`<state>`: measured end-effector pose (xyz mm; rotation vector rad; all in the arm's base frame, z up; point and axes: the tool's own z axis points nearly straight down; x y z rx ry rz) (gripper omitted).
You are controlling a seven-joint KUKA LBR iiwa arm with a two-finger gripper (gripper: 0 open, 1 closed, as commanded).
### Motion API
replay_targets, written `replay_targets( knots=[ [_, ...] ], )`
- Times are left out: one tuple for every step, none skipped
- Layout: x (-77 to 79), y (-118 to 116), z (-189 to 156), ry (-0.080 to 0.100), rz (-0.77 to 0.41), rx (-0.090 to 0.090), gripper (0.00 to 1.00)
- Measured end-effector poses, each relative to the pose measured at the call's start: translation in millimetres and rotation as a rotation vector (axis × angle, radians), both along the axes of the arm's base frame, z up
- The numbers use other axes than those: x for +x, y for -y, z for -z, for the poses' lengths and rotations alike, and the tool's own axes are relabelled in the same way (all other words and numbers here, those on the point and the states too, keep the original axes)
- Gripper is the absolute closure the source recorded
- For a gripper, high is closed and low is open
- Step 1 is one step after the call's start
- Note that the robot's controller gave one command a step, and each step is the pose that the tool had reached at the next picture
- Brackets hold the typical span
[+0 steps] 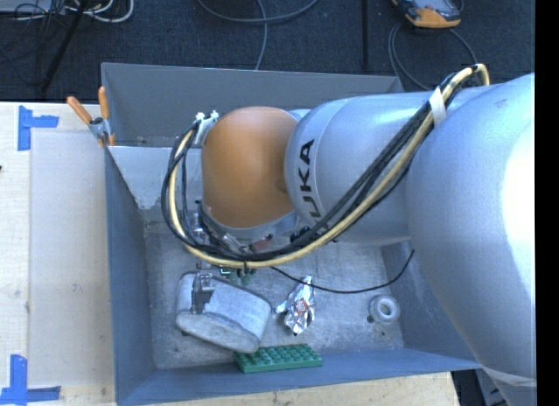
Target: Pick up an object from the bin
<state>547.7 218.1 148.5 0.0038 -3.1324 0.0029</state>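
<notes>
**Your claw point(203, 292) is down at the left end of a pale grey bundle point(231, 319).**
Under the orange wrist cover, the claw meets the upper left end of the rolled grey bundle, which lies in the bin's point(127, 308) near-left part. You cannot tell whether the claw is released or clenched. A green studded plate point(278, 359) lies just beside the bundle's lower right, a crumpled silver wrapper point(299, 306) to its right, and a white ring point(383, 310) farther right.

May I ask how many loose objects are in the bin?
4: grey cloth lower left, green plate below it, foil wrapper mid-floor, white ring right; the arm may hide others.
</notes>
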Motion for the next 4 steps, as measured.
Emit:
replay_targets(
  knots=[
    [-5.9,13.5,46.1,0.019,-0.21,0.011,0.0],
    [30.2,13.7,51.2,0.042,-0.318,0.018,0.0],
    [49.2,23.5,33.4,0.013,-0.188,0.004,0.0],
    [6.4,48.4,55.5,0.032,-0.283,0.009,0.0]
  ],
)
